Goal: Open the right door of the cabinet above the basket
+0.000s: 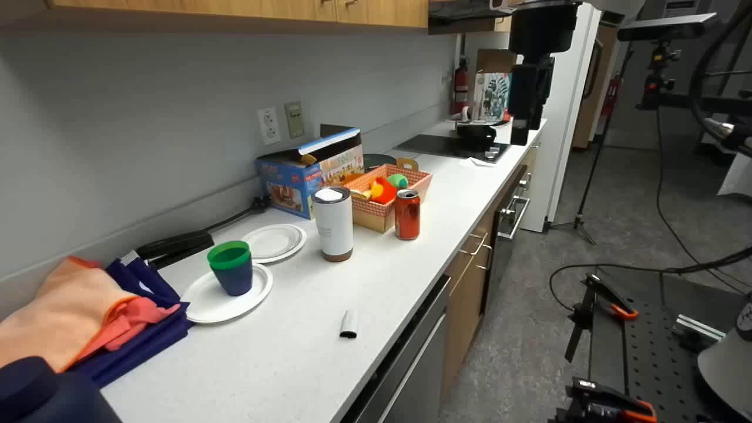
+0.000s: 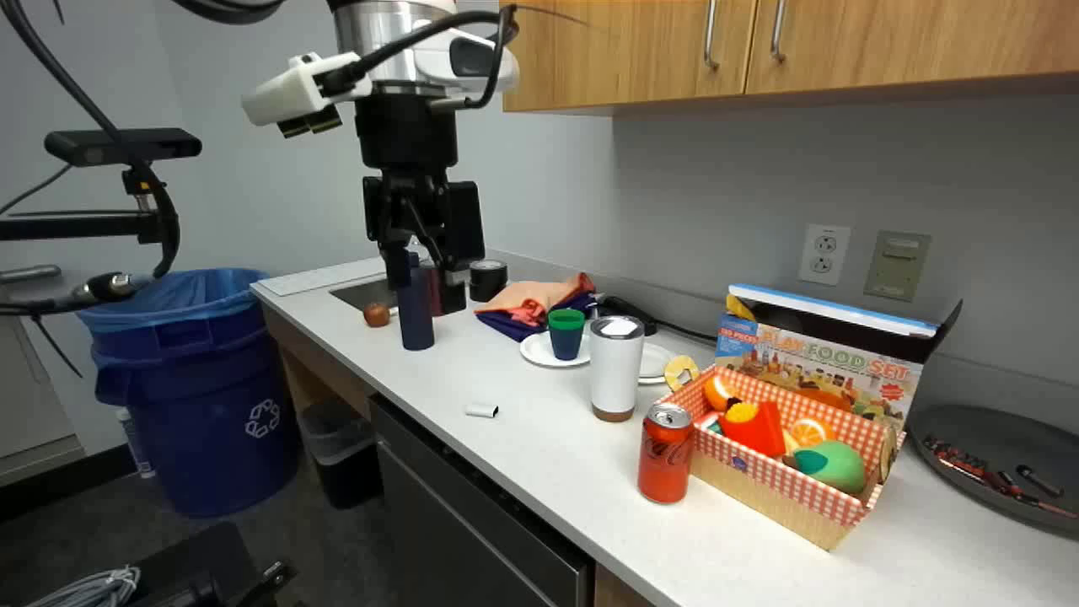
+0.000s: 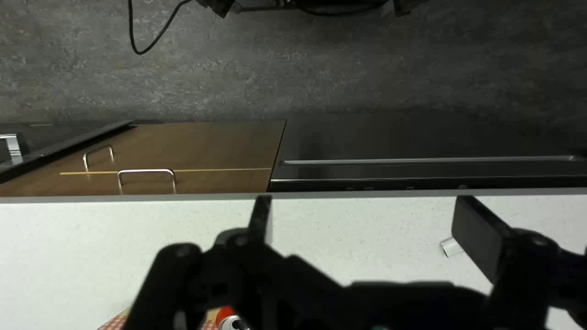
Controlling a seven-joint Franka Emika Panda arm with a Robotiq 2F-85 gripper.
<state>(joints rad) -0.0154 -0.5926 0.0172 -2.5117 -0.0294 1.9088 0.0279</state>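
The cabinet [image 2: 624, 51] is light-brown wood, high on the wall in both exterior views, its upper part cut off. Its right door [image 2: 919, 42] looks shut, with a vertical metal handle [image 2: 777, 32] near its inner edge. Below that door stands the basket [image 2: 763, 493], red-checked cardboard, holding toy food; only a corner shows in the wrist view. My gripper [image 2: 426, 291] points down, apart from the door and lower than the handle. In the wrist view its fingers [image 3: 479, 238] are wide apart, with nothing held between them.
A red can [image 2: 666, 455], a white tumbler [image 2: 615, 371] and a blue box [image 1: 288, 188] stand near the basket. Plates [image 1: 223, 299] with a green-rimmed cup [image 1: 235, 276], a small white cylinder [image 1: 349, 324] and cloths [image 1: 64, 305] lie along the counter [image 1: 305, 352].
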